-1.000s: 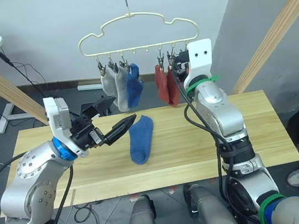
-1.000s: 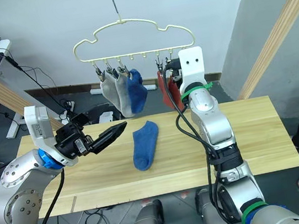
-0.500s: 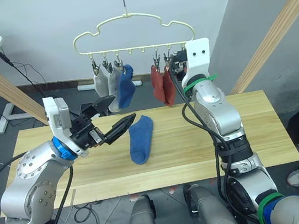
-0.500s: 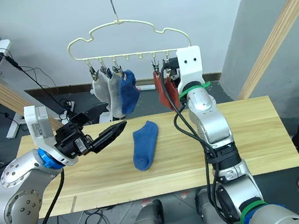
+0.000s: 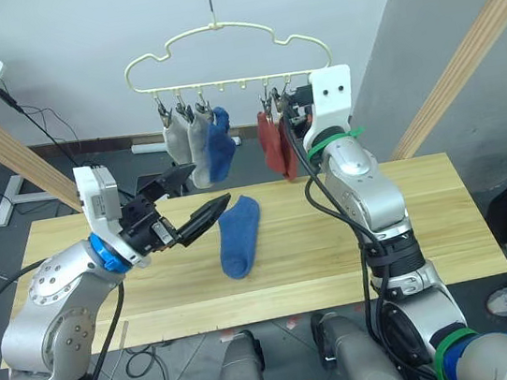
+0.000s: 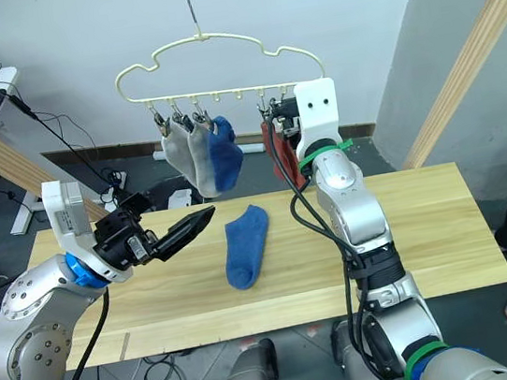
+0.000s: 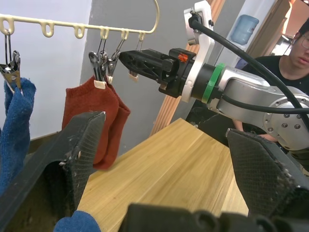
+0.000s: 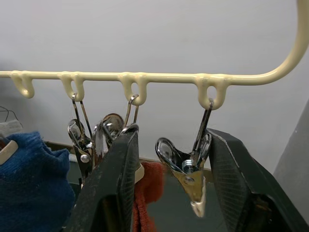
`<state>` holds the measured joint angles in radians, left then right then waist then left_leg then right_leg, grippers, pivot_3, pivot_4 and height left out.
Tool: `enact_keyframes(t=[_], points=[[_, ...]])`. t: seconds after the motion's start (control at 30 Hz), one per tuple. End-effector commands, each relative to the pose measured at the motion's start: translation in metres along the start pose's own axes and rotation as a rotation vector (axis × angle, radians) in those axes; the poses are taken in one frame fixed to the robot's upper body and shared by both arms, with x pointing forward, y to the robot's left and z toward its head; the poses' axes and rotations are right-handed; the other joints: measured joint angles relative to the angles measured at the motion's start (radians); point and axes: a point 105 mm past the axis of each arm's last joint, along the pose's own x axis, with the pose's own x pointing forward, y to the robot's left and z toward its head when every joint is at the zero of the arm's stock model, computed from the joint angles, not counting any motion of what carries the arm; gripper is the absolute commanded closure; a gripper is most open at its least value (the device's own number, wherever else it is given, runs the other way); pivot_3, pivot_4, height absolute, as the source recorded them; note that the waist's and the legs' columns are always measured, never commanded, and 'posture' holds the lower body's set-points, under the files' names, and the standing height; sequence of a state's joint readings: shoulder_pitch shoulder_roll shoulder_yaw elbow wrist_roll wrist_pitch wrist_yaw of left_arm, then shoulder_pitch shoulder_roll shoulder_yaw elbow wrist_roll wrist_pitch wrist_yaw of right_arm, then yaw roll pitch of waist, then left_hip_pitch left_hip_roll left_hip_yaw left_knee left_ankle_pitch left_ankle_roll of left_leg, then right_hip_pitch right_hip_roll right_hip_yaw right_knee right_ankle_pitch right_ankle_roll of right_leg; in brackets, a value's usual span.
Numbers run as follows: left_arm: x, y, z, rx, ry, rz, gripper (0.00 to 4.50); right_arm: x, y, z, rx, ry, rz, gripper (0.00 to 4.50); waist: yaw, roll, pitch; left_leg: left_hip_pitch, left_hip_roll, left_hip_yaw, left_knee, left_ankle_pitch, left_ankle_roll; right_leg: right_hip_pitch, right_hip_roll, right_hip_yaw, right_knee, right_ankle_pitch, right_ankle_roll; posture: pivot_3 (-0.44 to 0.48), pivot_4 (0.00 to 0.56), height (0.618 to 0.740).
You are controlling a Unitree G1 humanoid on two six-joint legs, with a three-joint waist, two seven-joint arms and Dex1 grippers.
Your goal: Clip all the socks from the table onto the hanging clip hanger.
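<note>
Currently, a pale yellow clip hanger hangs by its hook above the far side of a long wooden surface. Five socks already hang from its clips: two light grey socks and one clipped blue sock toward the left, and two rust-red socks toward the right.

One blue sock lies flat near the middle of the surface, toe pointing toward the robot. It is the only sock left there.

The left gripper hovers just left of that sock, above the surface, with its two black fingers spread apart and nothing between them.

The right gripper is raised to the hanger's right end. Its fingers are apart, and an empty metal clip hangs between them, the last clip on that side. Whether the fingers touch the clip cannot be told. The red socks hang just left of it.

A person shows at the far right, behind the right arm.

By my reading, the task is nearly finished, and the step in hand is the last sock. The right arm seems ready to squeeze the free clip open. The next move probably calls for the left gripper to drop onto the blue sock, pinch its cuff end, and lift it up into that clip.
</note>
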<state>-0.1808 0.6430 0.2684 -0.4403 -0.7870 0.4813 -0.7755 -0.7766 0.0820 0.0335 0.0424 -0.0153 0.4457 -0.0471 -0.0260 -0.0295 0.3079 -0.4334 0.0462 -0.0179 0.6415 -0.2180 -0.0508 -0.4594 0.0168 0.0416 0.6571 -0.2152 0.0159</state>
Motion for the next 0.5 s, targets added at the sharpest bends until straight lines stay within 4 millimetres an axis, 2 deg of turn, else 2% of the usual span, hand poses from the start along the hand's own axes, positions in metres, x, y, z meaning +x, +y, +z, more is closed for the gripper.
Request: enact_keyframes(t=[0.03, 0.4, 0.5], points=[[0.0016, -0.0087, 0.0073, 0.037, -0.013, -0.030, 0.00, 0.0009, 0.0080, 0.0229, 0.009, -0.085, 0.027, 2.24, 0.000, 0.000, 0.000, 0.000, 0.000, 0.000, 0.000, 0.000, 0.000, 0.000, 0.000, 0.000, 0.000, 0.000, 0.000, 0.090, 0.322, 0.740], [0.0007, -0.0093, 0.0070, 0.036, -0.012, -0.028, 0.00, 0.0014, 0.0066, 0.0226, 0.007, -0.085, 0.024, 2.24, 0.000, 0.000, 0.000, 0.000, 0.000, 0.000, 0.000, 0.000, 0.000, 0.000, 0.000, 0.000, 0.000, 0.000, 0.000, 0.091, 0.325, 0.740], [0.0004, -0.0094, 0.0066, 0.034, -0.011, -0.026, 0.00, 0.0015, 0.0059, 0.0217, 0.002, -0.080, 0.021, 2.77, 0.000, 0.000, 0.000, 0.000, 0.000, 0.000, 0.000, 0.000, 0.000, 0.000, 0.000, 0.000, 0.000, 0.000, 0.000, 0.091, 0.326, 0.740]])
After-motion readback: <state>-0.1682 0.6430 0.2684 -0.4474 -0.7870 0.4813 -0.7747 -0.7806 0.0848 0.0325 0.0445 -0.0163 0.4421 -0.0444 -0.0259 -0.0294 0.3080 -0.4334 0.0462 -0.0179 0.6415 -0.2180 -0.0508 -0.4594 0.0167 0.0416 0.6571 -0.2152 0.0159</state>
